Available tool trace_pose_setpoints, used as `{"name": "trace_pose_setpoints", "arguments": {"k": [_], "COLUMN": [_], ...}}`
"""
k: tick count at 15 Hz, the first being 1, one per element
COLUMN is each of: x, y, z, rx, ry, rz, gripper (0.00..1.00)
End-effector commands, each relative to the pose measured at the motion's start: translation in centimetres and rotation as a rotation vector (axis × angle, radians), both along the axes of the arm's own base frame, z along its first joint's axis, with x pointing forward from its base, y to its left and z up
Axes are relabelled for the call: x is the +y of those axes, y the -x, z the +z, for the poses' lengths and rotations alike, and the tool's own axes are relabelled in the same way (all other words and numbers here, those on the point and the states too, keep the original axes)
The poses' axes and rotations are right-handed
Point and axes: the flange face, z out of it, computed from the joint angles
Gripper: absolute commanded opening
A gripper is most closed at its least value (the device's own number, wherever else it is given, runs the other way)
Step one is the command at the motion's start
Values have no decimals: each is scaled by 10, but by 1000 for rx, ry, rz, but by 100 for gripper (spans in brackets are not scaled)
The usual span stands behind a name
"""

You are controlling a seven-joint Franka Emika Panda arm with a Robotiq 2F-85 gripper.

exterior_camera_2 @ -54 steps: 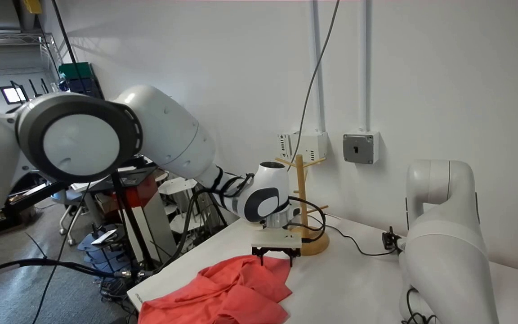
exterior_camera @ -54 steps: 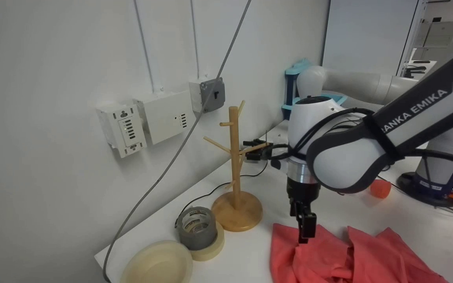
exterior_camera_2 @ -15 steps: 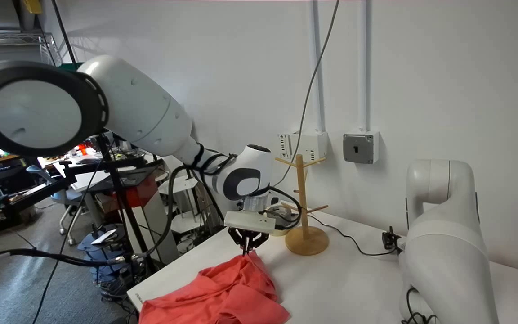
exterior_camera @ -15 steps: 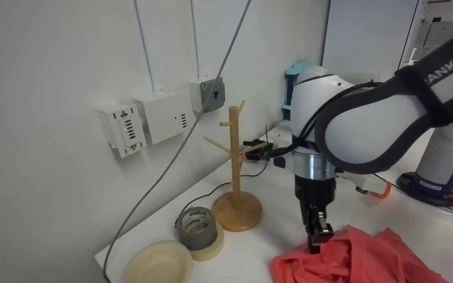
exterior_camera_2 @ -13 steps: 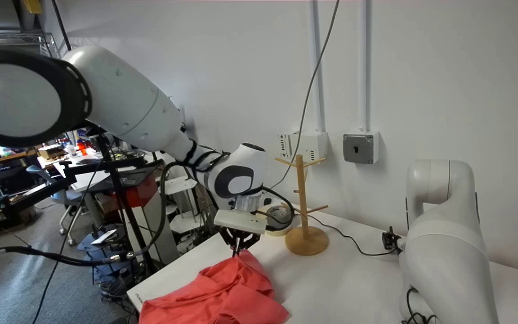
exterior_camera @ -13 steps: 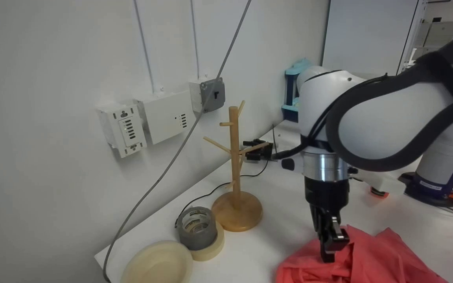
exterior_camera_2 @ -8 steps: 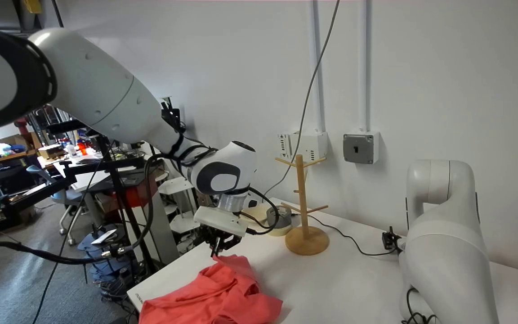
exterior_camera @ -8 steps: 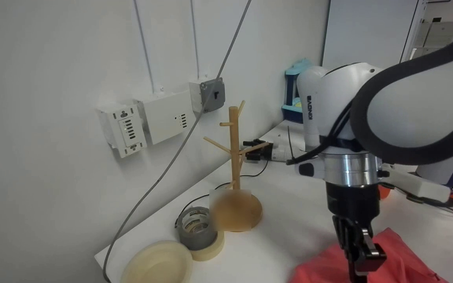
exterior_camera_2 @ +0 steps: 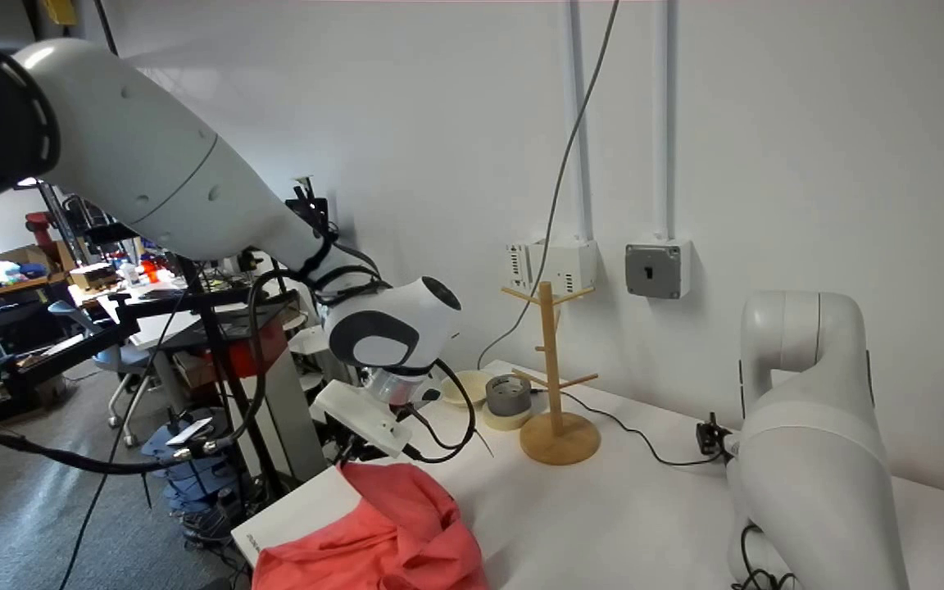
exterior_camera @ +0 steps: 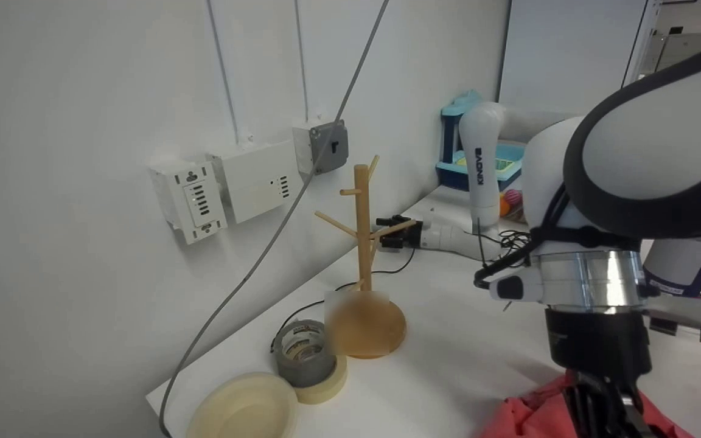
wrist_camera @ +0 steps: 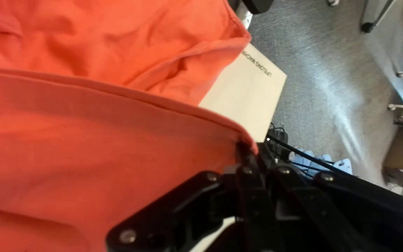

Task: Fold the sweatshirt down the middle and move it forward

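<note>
The salmon-red sweatshirt lies crumpled on the white table, with one corner drawn up toward my gripper, which is partly hidden behind its own housing there. In the wrist view the black jaws are together, and the gripper is shut on a hemmed edge of the sweatshirt. A raised flap of cloth stretches left from the fingertips, above the rest of the wrinkled fabric. In an exterior view only the upper part of the sweatshirt shows, and my fingertips run out of the bottom of the picture.
A wooden peg stand stands near the wall. Beside it are tape rolls and a cream bowl. Another white arm occupies the far side of the table. The table's corner and the floor beyond lie close to my gripper.
My gripper, open earlier above the cloth, has shut on its edge. It has carried that edge away from the peg stand, toward the table's outer edge, folding the cloth over.
</note>
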Motion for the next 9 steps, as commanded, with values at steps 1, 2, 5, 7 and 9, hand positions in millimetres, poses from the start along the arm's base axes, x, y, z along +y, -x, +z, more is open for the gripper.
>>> {"name": "trace_pose_setpoints", "arguments": {"k": [1,2,5,7,9], "x": [-7,-8,-13,-17,-21], "y": [20,25,44,55,61], "z": [1,-2,-13,-22,-30], "rx": [68,89,150,178,175], "ry": [-96,-116,-147,-164,-131], "rz": [-47,-67,-131,-176,-207], "gripper": [2,2,2,2,2]}}
